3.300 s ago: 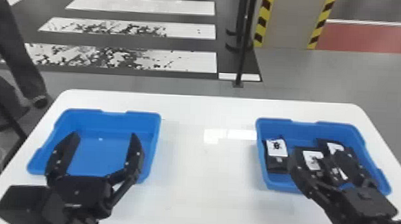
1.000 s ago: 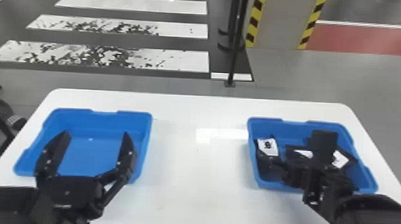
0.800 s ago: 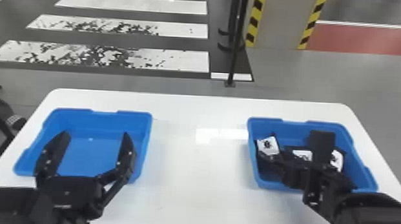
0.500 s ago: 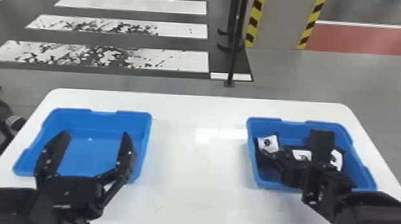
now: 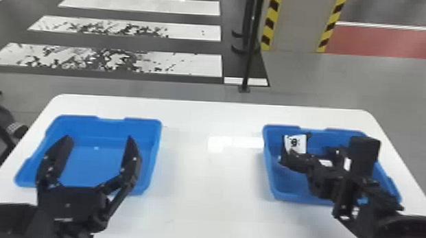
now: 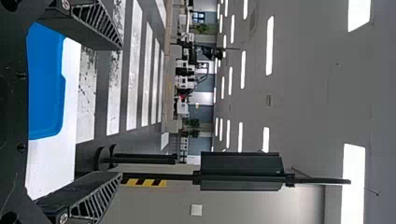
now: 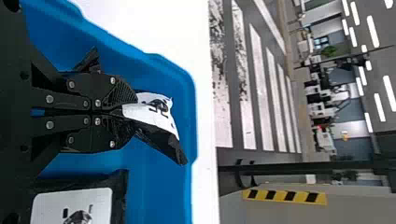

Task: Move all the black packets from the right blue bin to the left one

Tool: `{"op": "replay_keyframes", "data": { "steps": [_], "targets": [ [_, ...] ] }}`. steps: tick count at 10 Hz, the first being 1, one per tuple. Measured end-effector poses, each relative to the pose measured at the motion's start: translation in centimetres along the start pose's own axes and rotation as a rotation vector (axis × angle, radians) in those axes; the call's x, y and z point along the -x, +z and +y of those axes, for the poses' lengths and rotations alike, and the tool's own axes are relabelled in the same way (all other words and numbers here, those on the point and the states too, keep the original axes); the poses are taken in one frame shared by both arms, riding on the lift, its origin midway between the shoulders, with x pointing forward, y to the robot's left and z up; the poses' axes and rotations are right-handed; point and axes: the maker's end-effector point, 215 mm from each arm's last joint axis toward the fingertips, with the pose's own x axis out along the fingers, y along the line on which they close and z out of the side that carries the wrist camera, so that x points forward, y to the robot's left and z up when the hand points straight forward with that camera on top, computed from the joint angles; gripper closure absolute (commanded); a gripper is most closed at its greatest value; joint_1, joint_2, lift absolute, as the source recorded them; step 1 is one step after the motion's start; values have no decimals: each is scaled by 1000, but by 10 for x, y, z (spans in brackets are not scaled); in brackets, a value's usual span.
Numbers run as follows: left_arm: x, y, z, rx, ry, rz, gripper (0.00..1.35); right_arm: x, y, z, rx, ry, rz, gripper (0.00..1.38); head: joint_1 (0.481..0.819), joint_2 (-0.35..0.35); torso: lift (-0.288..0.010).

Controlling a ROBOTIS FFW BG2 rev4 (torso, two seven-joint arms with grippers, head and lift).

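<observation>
At the left, my left gripper stands open over the left blue bin, with only bare bin floor seen between its fingers. My left gripper is spread wide in its wrist view too. In the right blue bin, my right gripper is shut on a black packet with a white label, near the bin's left side. The right wrist view has my right gripper pinching this crumpled packet by one end. Another black packet lies beside it, partly covered by the right arm in the head view.
Both bins rest on a white table with a wide gap between them. A black pole stands on the floor behind the table. The right arm reaches across the right bin's front wall.
Since the oldest frame my right gripper has moved left within the right bin and shut on the left packet. That packet has lately tilted and risen slightly. The left gripper keeps its pose.
</observation>
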Motion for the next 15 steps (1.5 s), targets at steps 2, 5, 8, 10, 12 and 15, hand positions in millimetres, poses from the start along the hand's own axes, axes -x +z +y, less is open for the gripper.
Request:
{"op": "replay_keyframes", "data": {
  "steps": [2,5,8,10,12,15],
  "targets": [
    [-1,1,-2,25,0,-26,348,24,53,49,-85,175,-140,1148,695,11,-140],
    [-6,15,-9,86,-11,-76,110,58,105,179,-293,636,-251,1148,695,136,-140],
    [-13,38,-38,350,-102,-125,108,99,91,291,-460,977,-158,1148,695,252,-140],
    [-18,45,-47,514,-136,-132,116,115,95,316,-442,1040,-147,1148,695,277,-140],
    [-20,47,-67,577,-207,-98,121,120,91,331,-442,1074,-124,1148,695,273,-140],
    [-24,39,-89,582,-290,-35,375,129,79,360,-464,1144,-71,1148,695,282,-140]
  ]
}}
